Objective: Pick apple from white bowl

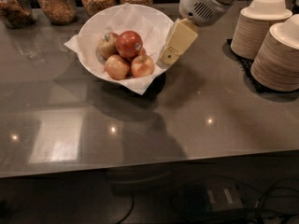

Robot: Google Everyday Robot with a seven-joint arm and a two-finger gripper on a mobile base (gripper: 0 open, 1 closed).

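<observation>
1. We are watching the gripper (168, 58) hovering beside the bowl's (89, 26) right rim; its grip we cannot tell.
2. The apple (129, 44) is sitting atop paler apples (117, 67) inside the bowl.
3. A grey counter (140, 129) is carrying jars (56, 3) and stacks (264, 29).

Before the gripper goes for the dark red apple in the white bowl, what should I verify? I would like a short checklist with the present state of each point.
1. The apple is in plain view, on top of the pile: ok.
2. The gripper is above the apple: not ok; it is at the right rim of the white bowl, beside the fruit.
3. The apple is held: not ok, not yet gripped.
4. The gripper is apart from the paper lining: cannot tell.
5. There is free room around the apple: not ok; the paler apples crowd it.
6. The stacks of paper bowls are out of the way: ok, far right.
</observation>
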